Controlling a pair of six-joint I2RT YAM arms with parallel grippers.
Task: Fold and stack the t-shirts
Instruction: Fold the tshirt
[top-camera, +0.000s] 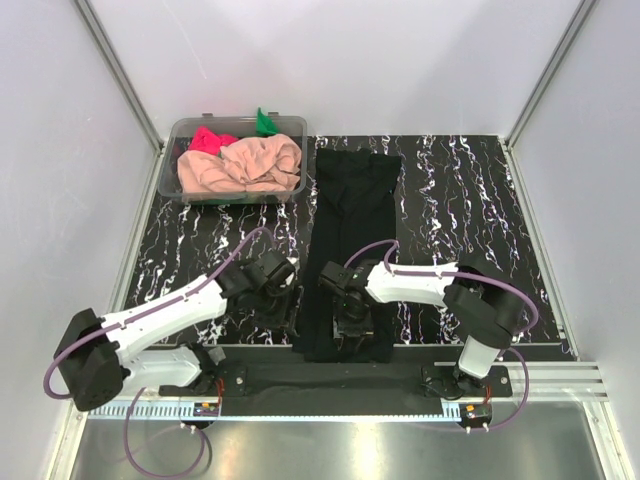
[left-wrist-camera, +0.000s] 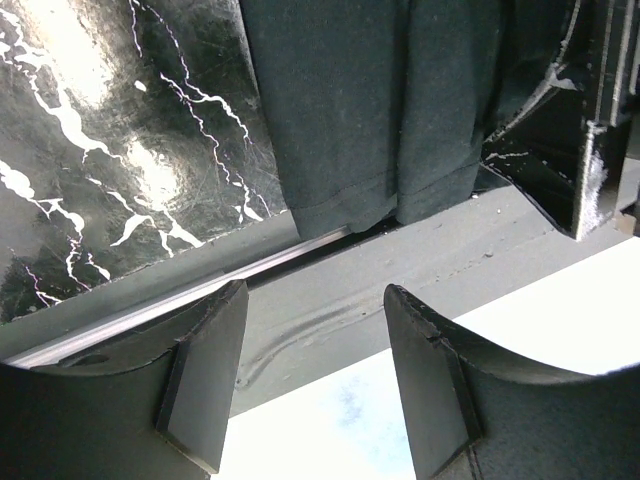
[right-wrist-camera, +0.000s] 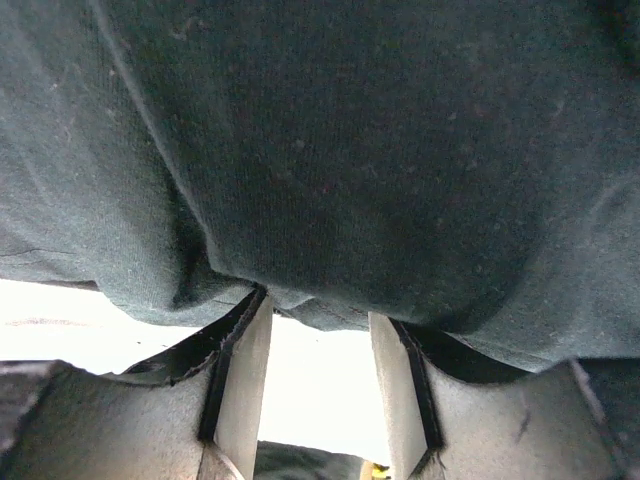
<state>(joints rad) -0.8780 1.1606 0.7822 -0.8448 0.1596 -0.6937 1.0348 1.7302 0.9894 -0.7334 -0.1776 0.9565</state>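
Observation:
The black t-shirt (top-camera: 355, 210) lies as a long narrow strip down the middle of the marbled table, its near end at the front edge. My right gripper (top-camera: 352, 335) stands over that near end; in the right wrist view it (right-wrist-camera: 320, 310) is open, the black cloth (right-wrist-camera: 330, 150) draped against its fingertips. My left gripper (top-camera: 290, 318) hovers just left of the strip, open and empty (left-wrist-camera: 315, 295), with the shirt's hem (left-wrist-camera: 370, 110) ahead of it. The peach-pink (top-camera: 245, 165), bright pink-red (top-camera: 207, 140) and green (top-camera: 264, 122) t-shirts lie crumpled in the tub.
The clear plastic tub (top-camera: 170, 185) stands at the back left corner. A metal rail (left-wrist-camera: 200, 295) runs along the table's front edge under the left gripper. White walls close in both sides and the back. Bare marbled table (top-camera: 460, 210) lies right of the black shirt.

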